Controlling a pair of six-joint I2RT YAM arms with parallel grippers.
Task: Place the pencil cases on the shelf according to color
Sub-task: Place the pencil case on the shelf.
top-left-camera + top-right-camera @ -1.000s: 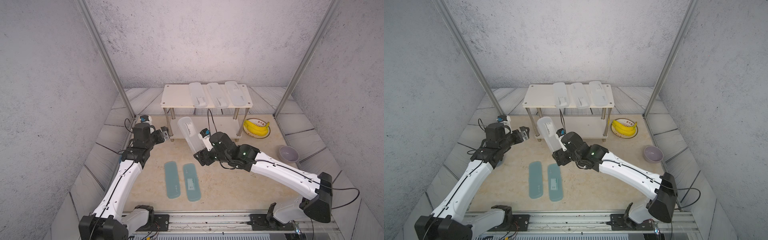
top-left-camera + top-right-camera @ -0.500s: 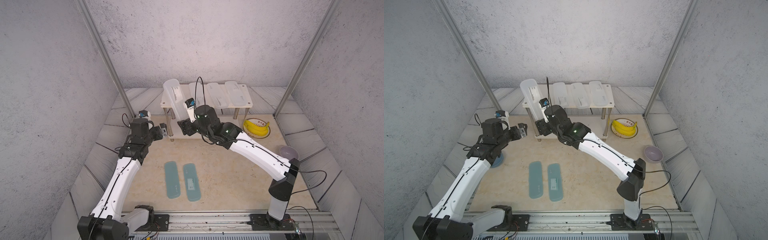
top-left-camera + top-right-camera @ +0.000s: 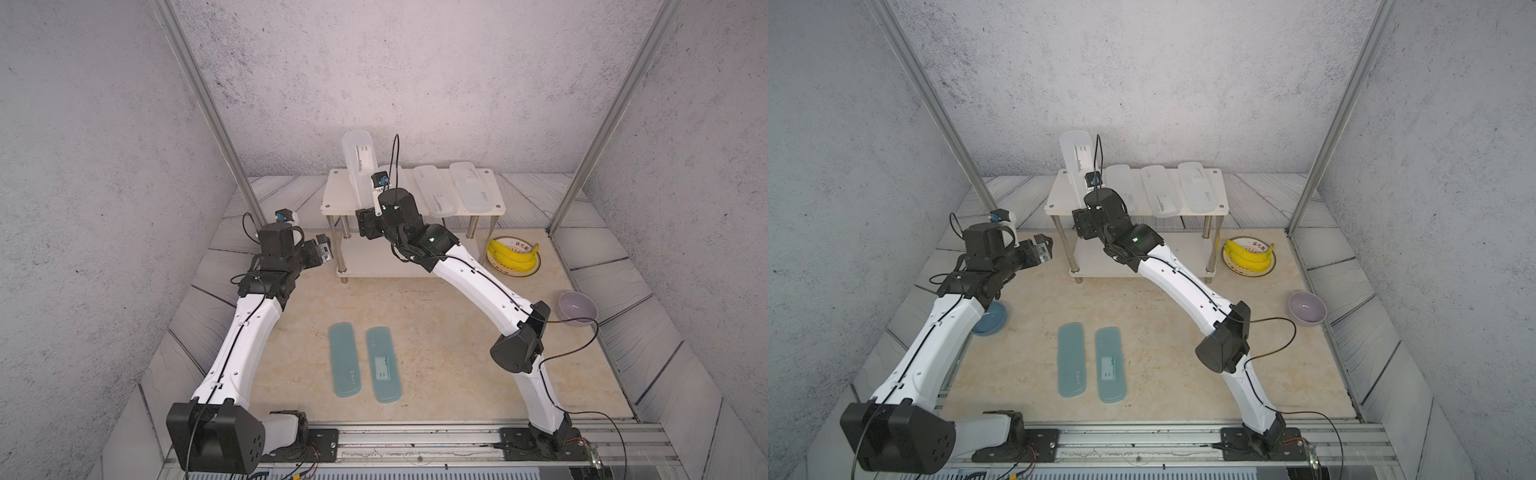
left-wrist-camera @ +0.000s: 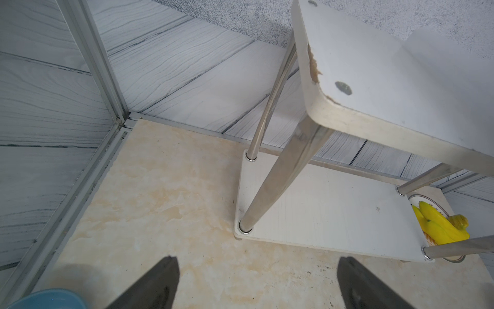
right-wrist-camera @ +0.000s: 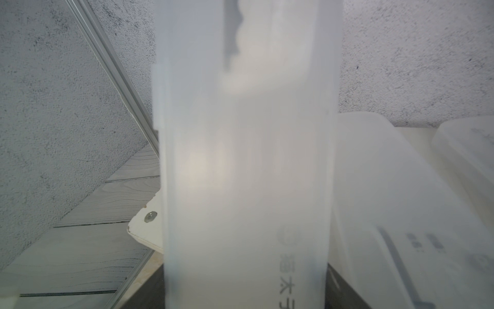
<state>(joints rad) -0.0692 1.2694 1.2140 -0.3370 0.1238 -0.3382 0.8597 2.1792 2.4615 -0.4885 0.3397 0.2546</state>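
My right gripper (image 3: pixel 366 210) is shut on the lower end of a frosted white pencil case (image 3: pixel 359 166), which stands nearly upright over the left part of the shelf (image 3: pixel 336 200) top board. In the right wrist view this case (image 5: pixel 246 160) fills the middle between the fingers. Three more white cases (image 3: pixel 432 195) (image 3: pixel 1198 187) (image 3: pixel 1121 183) lie side by side on that board. Two teal pencil cases (image 3: pixel 344 359) (image 3: pixel 383 363) lie flat on the table. My left gripper (image 4: pixel 258 267) is open and empty, just left of the shelf's front left leg (image 4: pixel 278 171).
A plate of bananas (image 3: pixel 513 253) sits right of the shelf. A lilac bowl (image 3: pixel 577 307) stands at the right edge, and a blue bowl (image 3: pixel 990 318) lies under my left arm. Metal frame posts (image 3: pixel 208 108) rise at the back corners. The shelf's lower board (image 4: pixel 334 208) is bare.
My right arm has carried the white case from low in front of the shelf up to above its top left part. The left arm shifted only slightly.
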